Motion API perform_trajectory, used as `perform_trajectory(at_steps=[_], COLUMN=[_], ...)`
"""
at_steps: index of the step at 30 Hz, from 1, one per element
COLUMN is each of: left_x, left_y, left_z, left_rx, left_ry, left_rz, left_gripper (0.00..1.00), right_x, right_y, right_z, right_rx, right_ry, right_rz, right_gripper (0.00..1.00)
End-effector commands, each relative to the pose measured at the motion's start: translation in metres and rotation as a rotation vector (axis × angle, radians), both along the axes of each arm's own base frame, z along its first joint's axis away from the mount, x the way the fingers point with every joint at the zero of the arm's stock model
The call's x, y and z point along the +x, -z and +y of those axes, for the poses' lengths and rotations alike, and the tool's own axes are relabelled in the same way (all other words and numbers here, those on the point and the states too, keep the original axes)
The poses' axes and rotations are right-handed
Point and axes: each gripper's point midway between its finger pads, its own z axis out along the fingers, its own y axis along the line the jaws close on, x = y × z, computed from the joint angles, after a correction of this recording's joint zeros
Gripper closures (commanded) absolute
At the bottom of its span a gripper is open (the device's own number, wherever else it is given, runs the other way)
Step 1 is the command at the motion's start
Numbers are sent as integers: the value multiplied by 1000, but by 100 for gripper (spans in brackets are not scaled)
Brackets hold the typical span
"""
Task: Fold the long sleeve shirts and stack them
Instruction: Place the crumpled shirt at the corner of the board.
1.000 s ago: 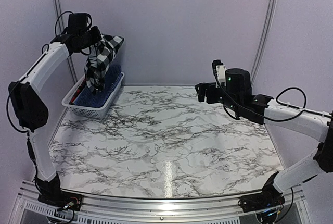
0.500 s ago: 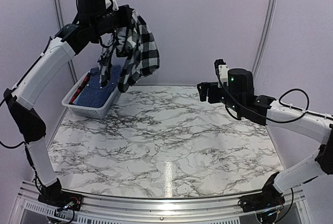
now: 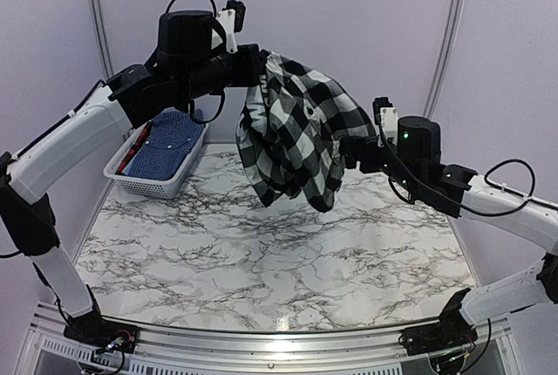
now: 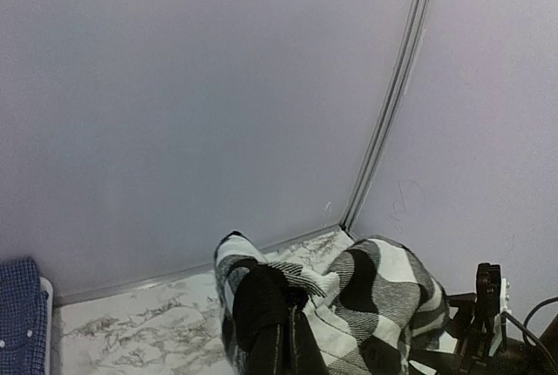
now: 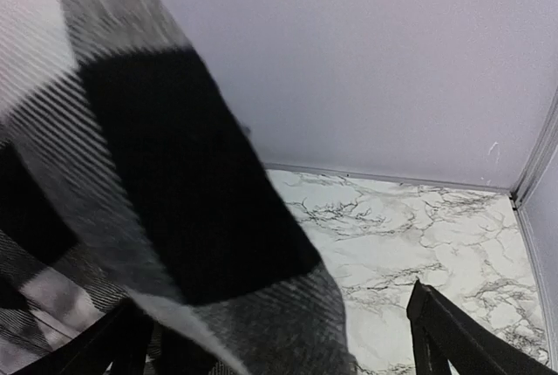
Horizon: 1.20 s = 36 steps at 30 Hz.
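Observation:
My left gripper (image 3: pixel 258 66) is shut on the black-and-white checked shirt (image 3: pixel 296 144) and holds it high above the back middle of the table. The shirt hangs bunched and clear of the marble top. In the left wrist view the cloth (image 4: pixel 375 296) bunches around my fingertips, but my fingers still show. My right gripper (image 3: pixel 356 153) is open, right beside the hanging shirt's right edge. In the right wrist view the shirt (image 5: pixel 157 174) drapes in front of the left finger (image 5: pixel 131 340); the right finger (image 5: pixel 436 331) is bare. The blue shirt (image 3: pixel 170 135) lies in the basket, and also shows in the left wrist view (image 4: pixel 19 314).
The white slotted basket (image 3: pixel 157 181) stands at the back left of the marble table (image 3: pixel 261 253). Lilac walls close the back and sides, with a corner strip (image 4: pixel 384 122) at the back right.
My left arm has swung the checked shirt up out of the basket and rightward over the table. The shirt now hangs against my right gripper, which moved slightly.

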Motion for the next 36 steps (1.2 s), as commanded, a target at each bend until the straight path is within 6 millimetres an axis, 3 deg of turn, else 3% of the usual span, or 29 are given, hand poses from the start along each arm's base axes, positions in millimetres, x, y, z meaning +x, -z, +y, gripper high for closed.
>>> perform_trajectory(at_steps=[1, 3, 4, 9, 15, 19, 21, 23, 25, 27, 29, 30, 33, 36], left_x=[-1, -5, -11, -38, -85, -123, -111, -80, -45, -15, 5, 13, 28, 30], left_y=[38, 54, 51, 17, 18, -6, -7, 6, 37, 81, 120, 137, 172, 172], left_z=[-5, -16, -21, -17, -13, -6, 1, 2, -6, -20, -34, -35, -26, 4], left_rx=[-127, -129, -129, -138, -124, -164, -147, -102, -109, -98, -59, -42, -13, 6], left_ry=[66, 144, 184, 264, 322, 349, 265, 183, 190, 211, 226, 215, 179, 98], left_rz=[190, 257, 263, 201, 204, 184, 213, 258, 373, 489, 560, 586, 650, 625], left_gripper=[100, 100, 100, 100, 100, 100, 100, 100, 68, 47, 12, 3, 1, 1], right_x=[-2, -4, -6, -12, -18, -23, -24, -23, -22, -20, -20, -20, -25, -37], right_y=[-2, 2, 3, 7, 4, -3, -8, -10, -8, -3, 3, 8, 18, 27], right_z=[-6, -3, 0, 4, -3, -11, -15, -16, -14, -10, -7, -5, 3, 15], right_rx=[-10, -24, -37, -66, -63, -78, -84, -91, -92, -94, -103, -112, -132, -157], right_ry=[17, 6, -9, -31, -18, -3, 14, 22, 16, 4, -6, -19, -67, -144], right_rz=[-6, -3, -5, -7, -15, -20, -31, -31, -21, -1, 23, 36, 70, 96], right_gripper=[2, 1, 2, 2, 2, 2, 2, 2, 2, 2, 2, 2, 2, 2])
